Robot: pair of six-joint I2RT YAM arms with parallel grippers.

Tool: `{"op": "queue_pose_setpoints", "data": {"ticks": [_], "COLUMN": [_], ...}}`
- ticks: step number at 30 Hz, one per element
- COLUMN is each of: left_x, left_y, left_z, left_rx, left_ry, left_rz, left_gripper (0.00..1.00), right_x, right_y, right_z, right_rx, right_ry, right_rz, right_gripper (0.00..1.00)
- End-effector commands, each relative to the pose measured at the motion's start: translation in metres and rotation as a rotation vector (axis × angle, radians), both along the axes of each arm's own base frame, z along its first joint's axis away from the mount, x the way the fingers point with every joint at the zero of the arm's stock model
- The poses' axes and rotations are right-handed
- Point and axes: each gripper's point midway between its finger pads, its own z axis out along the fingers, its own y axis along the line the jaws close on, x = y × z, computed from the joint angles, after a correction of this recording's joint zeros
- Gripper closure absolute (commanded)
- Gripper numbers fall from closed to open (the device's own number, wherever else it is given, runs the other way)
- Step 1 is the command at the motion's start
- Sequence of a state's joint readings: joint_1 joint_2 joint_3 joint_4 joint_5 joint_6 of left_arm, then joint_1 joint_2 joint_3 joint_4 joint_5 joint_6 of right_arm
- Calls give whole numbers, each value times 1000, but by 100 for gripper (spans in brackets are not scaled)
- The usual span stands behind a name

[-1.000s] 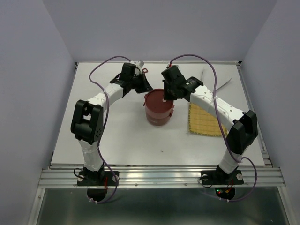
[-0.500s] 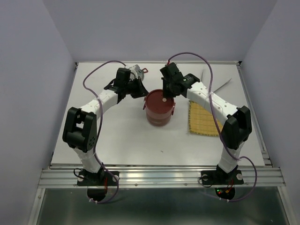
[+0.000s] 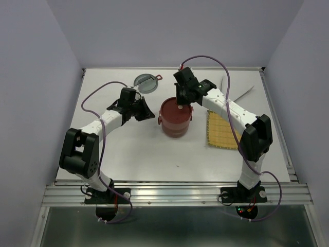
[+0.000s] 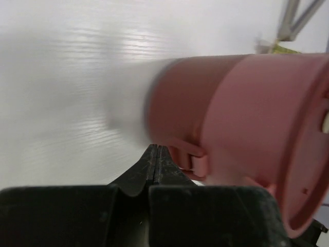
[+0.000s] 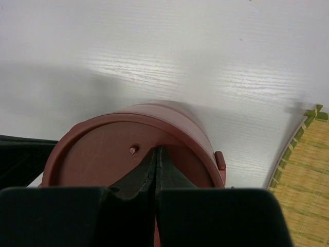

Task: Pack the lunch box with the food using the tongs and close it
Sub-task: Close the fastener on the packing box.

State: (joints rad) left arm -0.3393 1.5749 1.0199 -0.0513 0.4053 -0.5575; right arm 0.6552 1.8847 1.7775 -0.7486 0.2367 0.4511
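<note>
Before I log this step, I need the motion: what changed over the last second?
The left gripper, shut, pulled back toward the front left, away from the lunch box, uncovering a round grey dish. The right gripper, also shut, shifted only slightly above the lid. Nothing was gripped or released. Lunch box and yellow mat stayed put.

The lunch box (image 3: 176,119) is set near the middle of the table (image 3: 128,154), with its lid (image 3: 175,109) on top. The mat (image 3: 224,131) is laid just to its right, and the tongs (image 3: 248,90) are found behind the mat. A round plate (image 3: 144,82) is placed behind and left of the box. The left gripper (image 3: 150,115) is held just left of the box, and the right gripper (image 3: 180,105) is held at the lid's far edge.
</note>
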Motion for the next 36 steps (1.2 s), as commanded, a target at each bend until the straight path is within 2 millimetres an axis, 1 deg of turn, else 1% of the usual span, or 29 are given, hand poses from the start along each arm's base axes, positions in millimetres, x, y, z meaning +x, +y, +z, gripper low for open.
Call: {"op": "queue_pose_setpoints", "data": {"ticks": [1,2,3,7,8,9,11,14,17,21,24,26,28,32,36], "left_x": [-3,-6,-7,-14,-16,-12,-13,-13,-12,-11,-11,-10,-11,-13,-15], "left_y": [18,17,16,17,16,15,13,12,11,10,9,8,8,5,5], "left_z": [-7,-8,-9,-15,-18,-15,-16,-18,-16,-11,-7,-6,-5,-4,-5], "left_rx": [7,0,-7,-14,-16,-26,-34,-43,-56,-68,-74,-76,-79,-86,-87], "left_ry": [22,29,28,37,47,25,27,26,20,6,-4,-6,-6,-14,-13], "left_rz": [82,75,72,73,67,64,59,61,67,68,68,67,63,49,49], "left_gripper": [100,100,100,100,100,100,100,100,100,100,100,100,100,100,100], "right_x": [1,1,-3,-5,-7,-8,-13,-26,-31,-37,-50,-54,-52,-52,-53], "right_y": [-4,-5,-9,-11,-11,-11,-11,-5,-4,2,19,26,26,19,15], "right_z": [4,9,19,50,55,57,58,57,51,42,35,31,20,-3,-20], "right_rx": [2,10,24,69,72,72,68,47,37,30,33,34,14,-27,-52], "right_ry": [-26,-42,-65,-134,-135,-132,-114,-100,-68,-39,-21,-6,13,51,82], "right_rz": [-16,-26,-28,-23,-14,-7,9,48,67,104,164,188,184,140,113], "right_gripper": [99,99,99,99,99,99,99,99,99,99,99,99,99,99,99]}}
